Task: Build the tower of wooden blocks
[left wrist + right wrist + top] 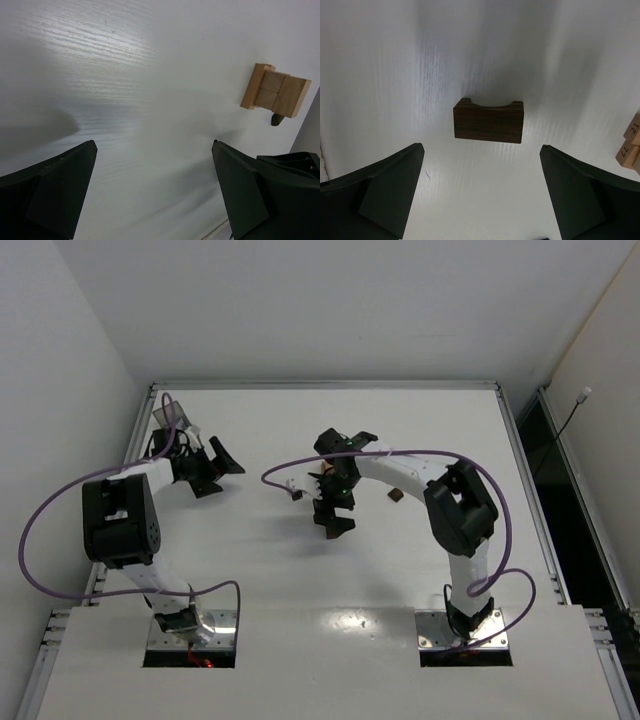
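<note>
Lining up a pick is how I would read this step. The right gripper (481,150) hangs over the dark arch block (488,121), which lies alone on the white table (380,60) in the middle of the right wrist view, its notch toward the top of the frame. The jaws stand wide apart, one at each lower corner, touching nothing and holding nothing. The light tan blocks (632,145) peek in at the right edge, apart from the arch. In the left wrist view they sit in the upper right, pressed together; whether any is stacked I cannot tell. The left gripper (154,144) is likewise spread wide and empty, well short of them. Next, I judge, the right arm must drop straight down so its fingers straddle the arch's two ends, then close squarely. A skewed bite could twist so small a piece.
</note>
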Controlling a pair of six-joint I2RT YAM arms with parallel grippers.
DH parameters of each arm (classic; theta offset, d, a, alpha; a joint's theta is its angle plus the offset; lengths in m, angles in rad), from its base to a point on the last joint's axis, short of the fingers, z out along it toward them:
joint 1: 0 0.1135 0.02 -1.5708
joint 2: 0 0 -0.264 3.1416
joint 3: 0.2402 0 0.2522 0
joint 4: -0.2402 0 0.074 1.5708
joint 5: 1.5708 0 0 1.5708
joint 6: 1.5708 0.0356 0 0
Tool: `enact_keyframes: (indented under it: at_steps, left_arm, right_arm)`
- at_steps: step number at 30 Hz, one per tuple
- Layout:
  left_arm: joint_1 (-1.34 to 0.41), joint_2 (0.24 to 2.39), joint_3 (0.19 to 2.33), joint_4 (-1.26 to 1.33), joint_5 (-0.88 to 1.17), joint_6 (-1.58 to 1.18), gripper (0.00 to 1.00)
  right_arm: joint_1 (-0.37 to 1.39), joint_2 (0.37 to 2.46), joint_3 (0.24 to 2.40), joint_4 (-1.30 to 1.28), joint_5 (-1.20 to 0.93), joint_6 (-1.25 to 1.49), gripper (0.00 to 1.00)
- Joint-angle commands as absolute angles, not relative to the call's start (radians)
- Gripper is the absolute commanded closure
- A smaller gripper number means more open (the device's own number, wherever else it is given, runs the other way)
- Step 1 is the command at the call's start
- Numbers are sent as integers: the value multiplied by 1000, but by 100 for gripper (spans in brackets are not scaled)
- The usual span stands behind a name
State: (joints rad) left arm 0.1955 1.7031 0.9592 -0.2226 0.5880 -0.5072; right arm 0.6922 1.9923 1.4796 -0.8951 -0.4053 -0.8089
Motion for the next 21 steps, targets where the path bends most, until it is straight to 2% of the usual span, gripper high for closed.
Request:
enact_keyframes:
  at_steps: [1, 21]
  left_arm:
    - [202, 1721, 971, -195, 612, -520, 0]
    - [212, 1759, 980, -195, 621, -520, 0]
  right_arm:
    - [706, 1980, 1512, -945, -451, -844, 0]
    - [775, 1979, 1424, -782, -302, -764, 0]
